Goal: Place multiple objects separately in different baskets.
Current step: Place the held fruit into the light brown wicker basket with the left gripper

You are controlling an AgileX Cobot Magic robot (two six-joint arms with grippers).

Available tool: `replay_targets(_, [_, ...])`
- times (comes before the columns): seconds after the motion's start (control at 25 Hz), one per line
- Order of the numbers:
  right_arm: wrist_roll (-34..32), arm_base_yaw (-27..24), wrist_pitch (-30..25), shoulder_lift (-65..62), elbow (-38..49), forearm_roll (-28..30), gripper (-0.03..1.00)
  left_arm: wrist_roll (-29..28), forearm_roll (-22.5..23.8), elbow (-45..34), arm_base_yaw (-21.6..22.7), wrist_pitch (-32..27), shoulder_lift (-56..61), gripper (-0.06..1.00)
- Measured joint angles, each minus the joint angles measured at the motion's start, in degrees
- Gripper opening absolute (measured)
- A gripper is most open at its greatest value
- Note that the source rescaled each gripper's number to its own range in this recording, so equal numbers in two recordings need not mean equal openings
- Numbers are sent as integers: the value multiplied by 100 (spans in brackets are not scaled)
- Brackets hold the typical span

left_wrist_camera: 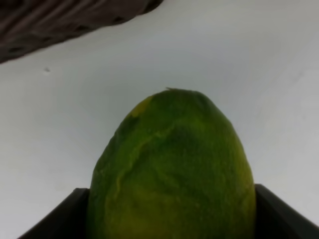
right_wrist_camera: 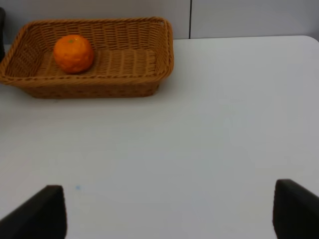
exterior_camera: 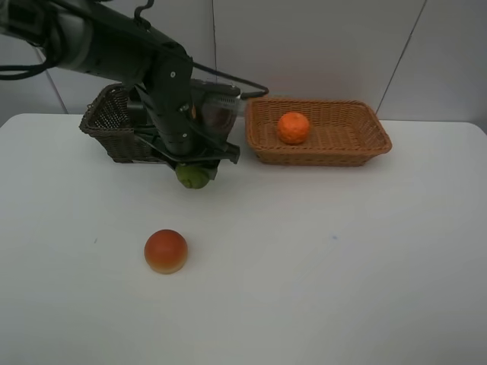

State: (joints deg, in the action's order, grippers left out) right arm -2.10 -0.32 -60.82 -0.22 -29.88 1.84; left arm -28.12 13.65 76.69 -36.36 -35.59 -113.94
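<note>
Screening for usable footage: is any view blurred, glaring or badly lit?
Exterior high view: evenly lit, sharp, soft shadow under the red-orange peach-like fruit. Left wrist view: the green round fruit fills the frame, too close and soft. Right wrist view: the light tan woven wicker basket and round orange are clear; end effector fingertips blurred and dark.

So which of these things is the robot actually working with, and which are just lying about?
Job: round green fruit, red-orange peach-like fruit, round orange fruit, deep dark brown wicker basket, shallow tan wicker basket.
Just there: white table, grey panelled wall.
</note>
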Motion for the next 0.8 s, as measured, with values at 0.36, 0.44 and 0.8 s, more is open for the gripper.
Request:
replay_targets(0.36, [0, 0, 0, 0, 0, -6, 79, 899, -196, 1215, -546, 172, -83, 77])
replay_targets(0.44, [0, 0, 0, 0, 0, -6, 79, 1060, -208, 1380, -631, 604, -147, 77])
replay_targets(0.8, [0, 0, 0, 0, 0, -6, 79, 1559, -218, 1562, -717, 2623, -677, 77])
